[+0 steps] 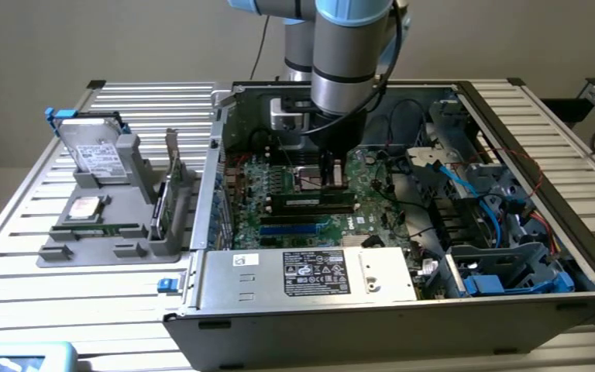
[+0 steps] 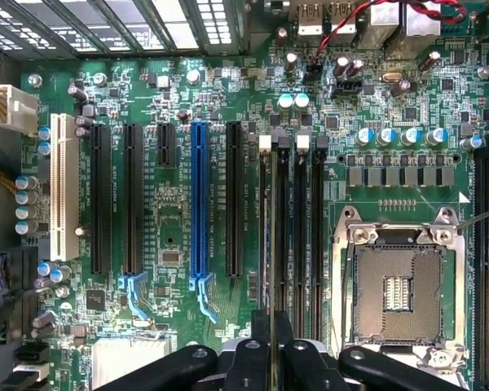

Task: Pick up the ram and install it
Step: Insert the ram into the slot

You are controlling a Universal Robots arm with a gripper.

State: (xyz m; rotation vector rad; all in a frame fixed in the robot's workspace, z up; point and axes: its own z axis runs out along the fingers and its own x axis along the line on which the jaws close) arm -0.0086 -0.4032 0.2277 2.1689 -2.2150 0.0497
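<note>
Alignment is the whole job here. My gripper (image 2: 270, 362) has its jaws pinching the ram (image 2: 271, 244), which I see edge-on, hanging over the memory slots (image 2: 300, 244) on the motherboard (image 2: 171, 220), beside the empty CPU socket (image 2: 395, 285). I'd hold the stick parallel to its slot, ends inside the white latches (image 2: 266, 141), and press straight down. Whether it already touches the slot, I can't quite tell.

The ram (image 2: 270, 244) is seen edge-on in the wrist view as a thin greenish strip. It stands upright on its long edge, clamped in the gripper (image 2: 271, 338). It runs parallel to the black memory slots (image 2: 300, 236), directly over them. Whether it is seated cannot be told.
</note>
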